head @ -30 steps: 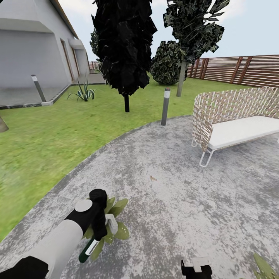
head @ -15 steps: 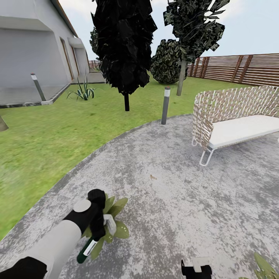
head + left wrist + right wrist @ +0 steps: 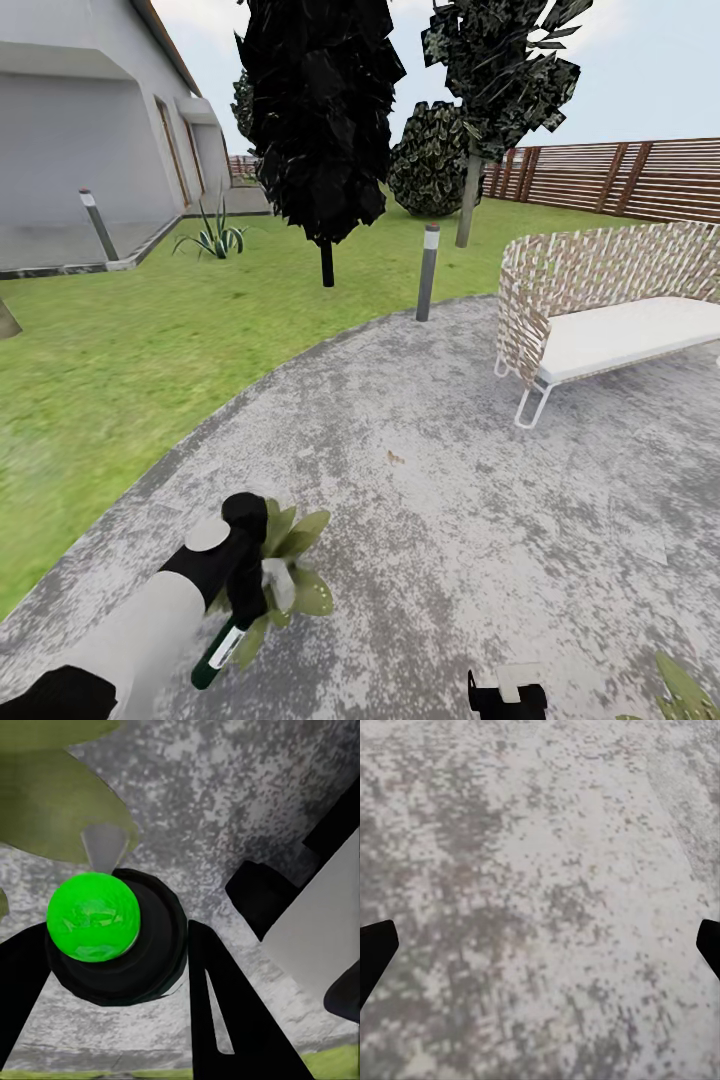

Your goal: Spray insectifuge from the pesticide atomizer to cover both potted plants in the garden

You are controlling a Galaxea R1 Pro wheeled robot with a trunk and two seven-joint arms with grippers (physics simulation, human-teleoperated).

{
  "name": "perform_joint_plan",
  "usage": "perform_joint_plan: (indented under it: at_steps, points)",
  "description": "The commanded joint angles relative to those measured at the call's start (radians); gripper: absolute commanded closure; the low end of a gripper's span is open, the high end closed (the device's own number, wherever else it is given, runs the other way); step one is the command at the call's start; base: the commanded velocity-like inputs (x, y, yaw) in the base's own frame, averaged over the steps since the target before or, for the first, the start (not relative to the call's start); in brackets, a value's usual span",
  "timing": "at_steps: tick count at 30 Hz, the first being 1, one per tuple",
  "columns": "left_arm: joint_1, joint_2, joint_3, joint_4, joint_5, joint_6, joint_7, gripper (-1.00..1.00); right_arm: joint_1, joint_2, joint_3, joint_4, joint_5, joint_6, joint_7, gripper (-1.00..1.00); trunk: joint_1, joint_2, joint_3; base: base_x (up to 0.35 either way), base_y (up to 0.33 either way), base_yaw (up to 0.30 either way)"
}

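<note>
The left tool (image 3: 250, 590) grips the spray bottle (image 3: 218, 645), held slantwise directly over a potted plant (image 3: 295, 560) on the grey paving (image 3: 450, 520); its long axis tilts down toward the robot, bright green round top uppermost by the leaves. The right tool (image 3: 508, 692), jaws spread wide and empty, hangs near a second plant (image 3: 680, 690), so the left arm is nearer for spraying.
</note>
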Motion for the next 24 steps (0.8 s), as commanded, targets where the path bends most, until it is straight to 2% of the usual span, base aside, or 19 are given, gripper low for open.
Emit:
perform_joint_plan:
  at_steps: [1, 5, 8, 12, 17, 22, 24]
  points:
    - [0.004, 0.001, -0.003, 0.0, -0.007, 0.01, -0.008, 1.0, -0.001, 0.0, -0.006, 0.001, 0.011, -0.002, -0.006, -1.0, 0.0, 0.0, -0.001, 0.0, 0.0, 0.0]
    - [0.016, -0.011, -0.002, -0.008, -0.005, 0.011, -0.011, 1.0, -0.001, 0.0, -0.005, 0.001, 0.011, -0.002, -0.006, -1.0, 0.0, 0.0, -0.001, 0.0, 0.0, 0.0]
    - [0.015, -0.043, -0.002, -0.016, -0.005, 0.012, -0.011, 1.0, -0.001, 0.0, -0.006, 0.001, 0.011, -0.002, -0.006, -1.0, 0.0, 0.0, -0.001, 0.0, 0.0, 0.0]
    - [0.011, -0.056, 0.0, -0.031, -0.005, 0.012, -0.011, 1.0, -0.001, 0.0, -0.005, 0.001, 0.011, -0.002, -0.006, -1.0, 0.0, 0.0, -0.001, 0.0, 0.0, 0.0]
    - [0.012, -0.04, 0.003, -0.034, -0.006, 0.012, -0.009, 1.0, -0.001, 0.0, -0.005, 0.001, 0.011, -0.002, -0.006, -1.0, 0.0, 0.0, -0.001, 0.0, 0.0, 0.0]
    - [0.013, -0.005, 0.051, -0.035, -0.008, 0.011, -0.003, 1.0, -0.001, 0.0, -0.006, 0.001, 0.011, -0.002, -0.006, -1.0, 0.0, 0.0, -0.001, 0.0, 0.0, 0.0]
    - [0.013, 0.005, 0.059, -0.035, -0.008, 0.01, -0.002, 1.0, -0.001, 0.0, -0.006, 0.002, 0.011, -0.002, -0.006, -1.0, 0.0, 0.0, -0.001, 0.0, 0.0, 0.0]
